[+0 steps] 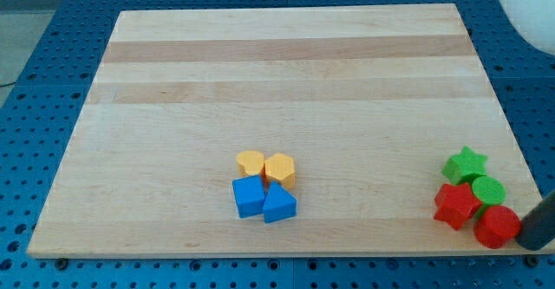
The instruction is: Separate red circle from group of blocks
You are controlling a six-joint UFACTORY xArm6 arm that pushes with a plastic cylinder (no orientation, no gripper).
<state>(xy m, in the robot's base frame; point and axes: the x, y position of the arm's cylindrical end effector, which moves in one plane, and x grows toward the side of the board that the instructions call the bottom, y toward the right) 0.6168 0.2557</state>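
Trouble looms: my tip (527, 239), a bare rod gripping nothing, touches the red circle (497, 226) and could drag the red star (456, 206) beside it.

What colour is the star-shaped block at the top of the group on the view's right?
Green: the green star, clearest in the camera view, the only one.

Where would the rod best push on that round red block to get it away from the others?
No gripping here: my tip only pushes. The red circle touches the red star on the view's left and the green circle above. I would probably press its upper side, sliding it toward the view's bottom, though the board edge is close.
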